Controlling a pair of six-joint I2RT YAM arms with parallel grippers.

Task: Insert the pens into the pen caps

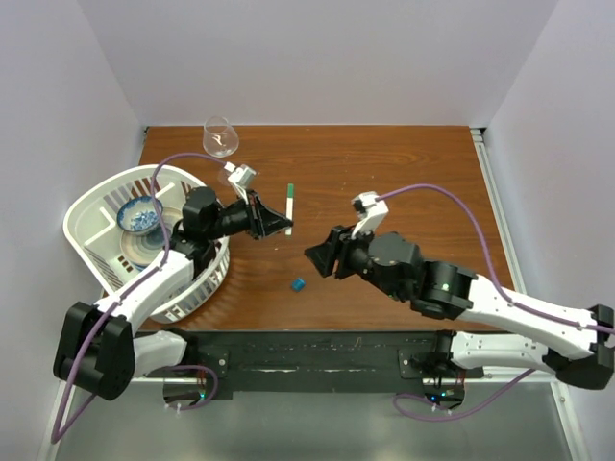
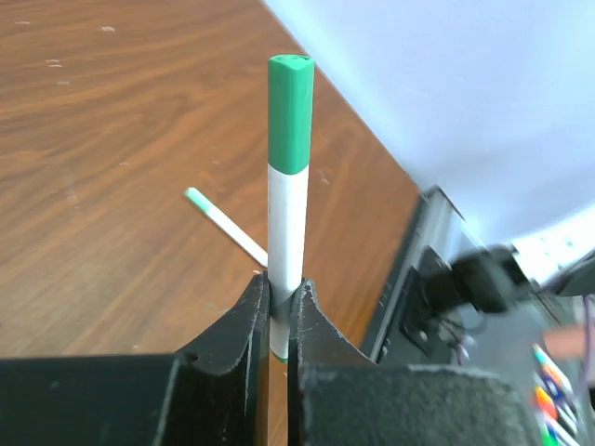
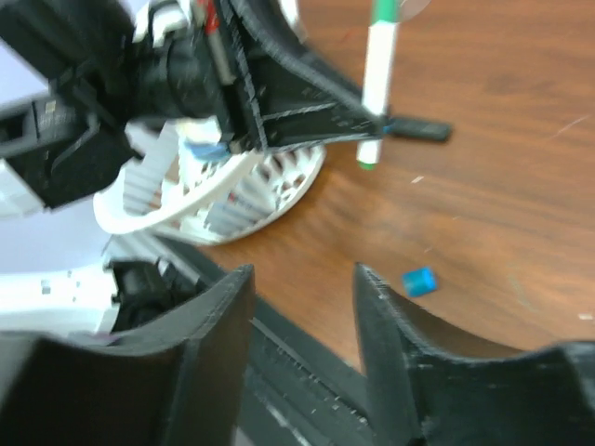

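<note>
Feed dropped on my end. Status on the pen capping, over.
Left gripper shut on green-capped pen. Right gripper open, empty. Blue cap loose on table, unobstructed.

Left claw [image 1: 285,227] pinched closed, right claw [image 1: 313,254] jaws parted, seemingly halfway, both arms angled inward

the pen [image 2: 286,232] is white and its green cap [image 2: 290,116] is bright, solid green. the second pen [image 2: 226,226] is white with a pale green end. the blue cap [image 1: 299,284] is plain blue. the table [image 1: 404,154] is brown wood grain. the left gripper [image 2: 281,286] and right gripper [image 3: 302,279] are black. the basket [image 1: 91,206] is white, the bowl [image 1: 140,215] is blue-and-white patterned, and the cables [image 1: 434,186] are purple.
</note>
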